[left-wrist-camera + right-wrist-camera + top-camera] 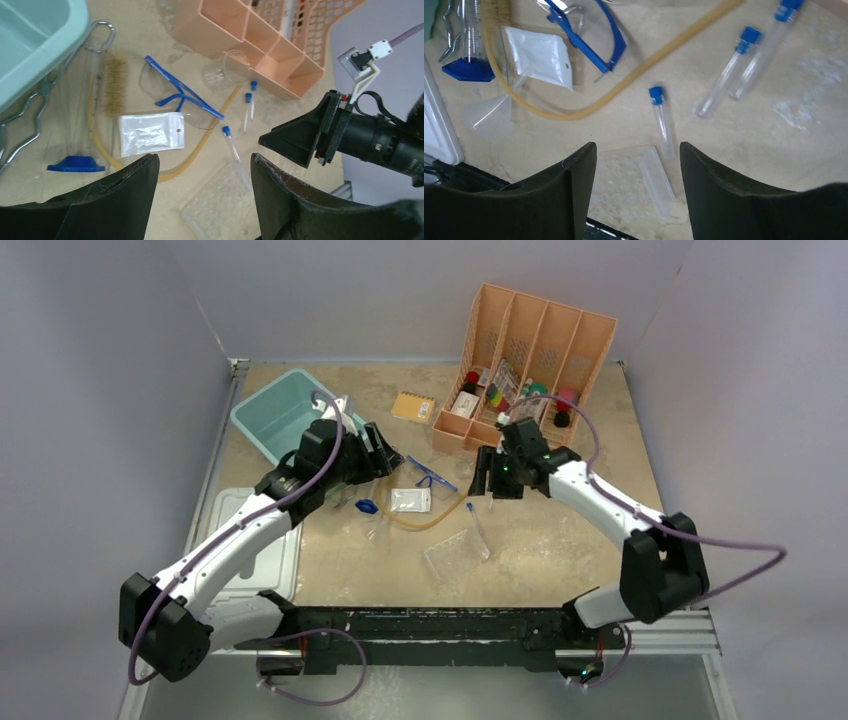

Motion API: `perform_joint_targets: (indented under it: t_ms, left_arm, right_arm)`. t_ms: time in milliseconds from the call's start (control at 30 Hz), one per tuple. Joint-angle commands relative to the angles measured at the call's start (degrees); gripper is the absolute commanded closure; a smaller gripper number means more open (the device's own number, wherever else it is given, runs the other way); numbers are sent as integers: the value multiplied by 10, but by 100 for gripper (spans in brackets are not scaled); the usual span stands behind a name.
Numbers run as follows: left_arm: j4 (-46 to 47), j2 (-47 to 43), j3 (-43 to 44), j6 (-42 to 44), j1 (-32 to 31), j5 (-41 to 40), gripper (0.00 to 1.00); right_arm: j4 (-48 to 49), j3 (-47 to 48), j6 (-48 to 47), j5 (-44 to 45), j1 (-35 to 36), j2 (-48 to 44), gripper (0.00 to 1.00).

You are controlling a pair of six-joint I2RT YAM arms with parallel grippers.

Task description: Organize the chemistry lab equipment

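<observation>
A clear tube rack (pixel 458 555) lies flat near the table's front. One blue-capped test tube (pixel 661 120) rests just beyond the rack (pixel 629 185), and two more (pixel 724 75) lie side by side farther off. Blue-framed goggles (pixel 430 475), a small clear bag (pixel 410 501) and amber tubing (pixel 430 520) sit mid-table. Metal tongs (pixel 30 110) lie beside the teal bin. My left gripper (pixel 205 165) hovers open above the table's middle, holding nothing. My right gripper (pixel 639 150) hangs open beyond the rack, jaws empty. In the top view the left gripper (pixel 385 455) and right gripper (pixel 487 480) face each other.
A teal bin (pixel 275 415) stands at the back left, a peach divider (pixel 530 350) at the back right, an orange notepad (pixel 413 406) between them. A blue-based cylinder (pixel 75 164), a brush (pixel 115 85), a funnel (pixel 494 117) and a beaker (pixel 225 70) lie around.
</observation>
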Motion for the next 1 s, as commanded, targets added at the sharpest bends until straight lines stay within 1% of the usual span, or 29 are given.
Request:
perform_joint_targets:
  t_ms: [0, 167, 300, 367, 467, 567, 700, 800, 900, 967]
  left_arm:
    - [-13, 10, 5, 2, -3, -81, 34]
    - [-40, -7, 6, -12, -3, -167, 35]
    - [-45, -26, -5, -34, -3, -197, 35]
    - [-45, -33, -9, -42, -3, -204, 35]
    - [-43, -36, -9, -50, -3, -207, 35]
    - [-45, -30, -4, -50, -3, -206, 35]
    - [-46, -23, -1, -52, -3, -198, 35]
    - [-47, -22, -1, -55, -3, -193, 35]
    - [-47, -23, -2, -56, -3, -192, 35]
    - [-45, -24, -2, -57, -3, -192, 35]
  right_arm:
    - [49, 80, -23, 58, 47, 53, 36]
    - [50, 144, -83, 90, 95, 108, 40]
    - [52, 182, -181, 83, 120, 153, 41]
    - [37, 206, -224, 70, 127, 179, 41]
    - [12, 232, -270, 62, 136, 213, 45]
    - [-1, 240, -298, 63, 138, 238, 51]
    - [-4, 246, -322, 101, 139, 262, 55]
    - [-7, 251, -334, 104, 139, 280, 58]
    - [-8, 253, -341, 95, 140, 290, 65]
    - [-11, 254, -349, 93, 141, 295, 72]
